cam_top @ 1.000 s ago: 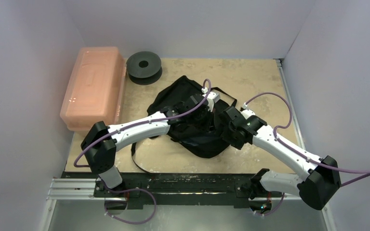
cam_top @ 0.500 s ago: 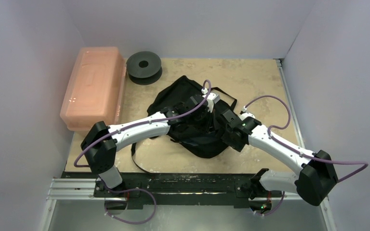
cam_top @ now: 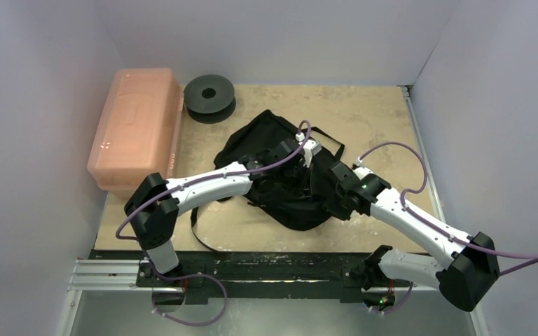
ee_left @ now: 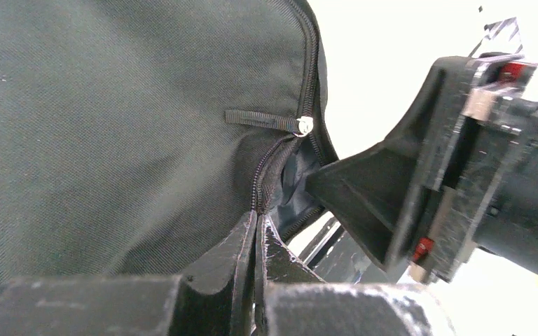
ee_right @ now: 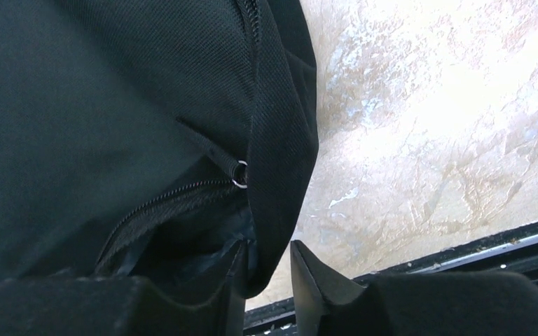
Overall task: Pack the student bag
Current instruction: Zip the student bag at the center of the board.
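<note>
left jaws pinching student bag (ee_left: 112, 126), right jaws astride its edge

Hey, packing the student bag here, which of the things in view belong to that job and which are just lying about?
In the job: student bag; left gripper, jaws pinching its zip edge; right gripper, jaws either side of the bag's open edge.
Lying about: pink plastic box; black spool.
</note>
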Controlling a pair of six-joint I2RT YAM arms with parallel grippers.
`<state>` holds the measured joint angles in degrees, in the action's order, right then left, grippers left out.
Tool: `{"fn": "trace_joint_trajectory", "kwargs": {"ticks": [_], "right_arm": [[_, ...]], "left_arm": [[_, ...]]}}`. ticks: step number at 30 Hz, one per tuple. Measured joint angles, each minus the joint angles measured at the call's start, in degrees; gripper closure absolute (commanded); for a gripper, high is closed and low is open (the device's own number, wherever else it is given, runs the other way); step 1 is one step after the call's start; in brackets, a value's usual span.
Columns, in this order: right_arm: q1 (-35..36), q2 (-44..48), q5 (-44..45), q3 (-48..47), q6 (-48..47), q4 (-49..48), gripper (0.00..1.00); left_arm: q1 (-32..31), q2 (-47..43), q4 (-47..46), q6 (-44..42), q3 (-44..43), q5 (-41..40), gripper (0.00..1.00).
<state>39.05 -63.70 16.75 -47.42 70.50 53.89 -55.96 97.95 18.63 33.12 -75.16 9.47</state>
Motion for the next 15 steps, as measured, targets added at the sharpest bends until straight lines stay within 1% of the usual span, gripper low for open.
{"fn": "trace_joint_trajectory", "kwargs": {"ticks": [5, 6, 8, 9, 10, 12, 13, 14, 15], "right_arm": [[0.0, 0.76, -2.03, 0.11, -1.11, 0.5, 0.86], [0.0, 1.09, -2.43, 0.15, -1.42, 0.42, 0.88], [0.0, 2.21, -3.17, 0.2, -2.43, 0.2, 0.87], [0.0, 2.84, -3.45, 0.2, -3.06, 0.02, 0.84], [0.0, 3.3, -3.67, 0.2, -3.74, -0.13, 0.79], [0.0, 4.28, -3.87, 0.17, -5.29, -0.37, 0.55], [0.0, 4.68, -3.85, 0.13, -5.99, -0.35, 0.46], [-0.02, 5.03, -3.67, 0.02, -6.49, -0.31, 0.42], [-0.11, 5.29, -3.43, -0.13, -6.86, -0.17, 0.4]], "left_arm": [[0.42, 4.04, 2.62, -2.08, -1.68, 3.96, 1.0], [0.42, 4.7, 3.08, -2.43, -1.97, 4.81, 1.0], [0.46, 6.16, 3.82, -3.65, -2.27, 7.39, 1.0], [0.46, 6.62, 4.2, -4.07, -2.27, 8.46, 1.0], [0.46, 7.08, 4.72, -4.72, -2.27, 9.77, 1.0], [0.46, 7.54, 5.42, -5.86, -2.21, 12.26, 1.0], [0.46, 7.58, 5.68, -6.29, -2.21, 13.44, 1.0], [0.44, 7.56, 5.84, -6.69, -2.21, 14.62, 1.0], [0.44, 7.56, 5.81, -6.82, -2.19, 15.65, 1.0]]}}
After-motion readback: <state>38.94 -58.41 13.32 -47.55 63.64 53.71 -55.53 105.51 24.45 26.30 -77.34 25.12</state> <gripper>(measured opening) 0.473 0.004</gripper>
